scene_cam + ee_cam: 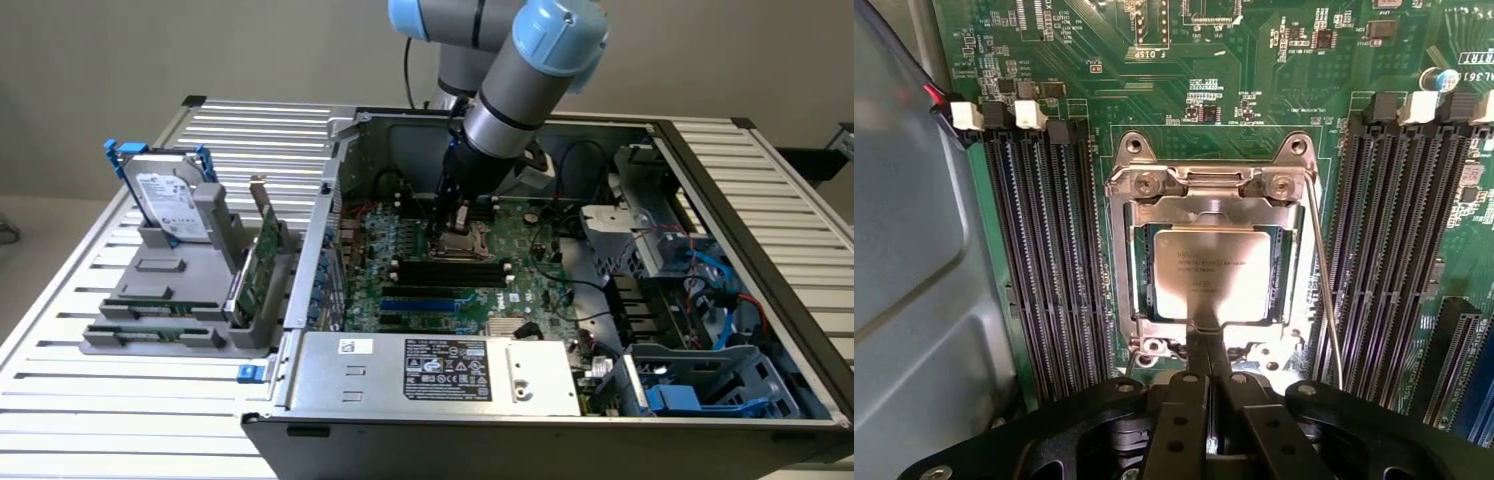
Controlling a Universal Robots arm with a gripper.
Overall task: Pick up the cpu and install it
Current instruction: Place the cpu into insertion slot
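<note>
Hand (1208,338), fingers pressed together, rests at the edge of the cpu (1212,272), which already lies in its socket (1134,200), so placing looks done.

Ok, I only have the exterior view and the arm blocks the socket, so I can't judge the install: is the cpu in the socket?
Observer: Yes. The wrist view shows the cpu sitting inside the socket frame, metal top facing up.
Operator: And the gripper?
Observer: The gripper is shut, its tips together at the cpu's edge. I cannot tell whether they touch it.
Operator: Where is the retention lever?
Observer: A thin metal lever runs along one side of the socket frame. I cannot tell whether it is latched.
</note>
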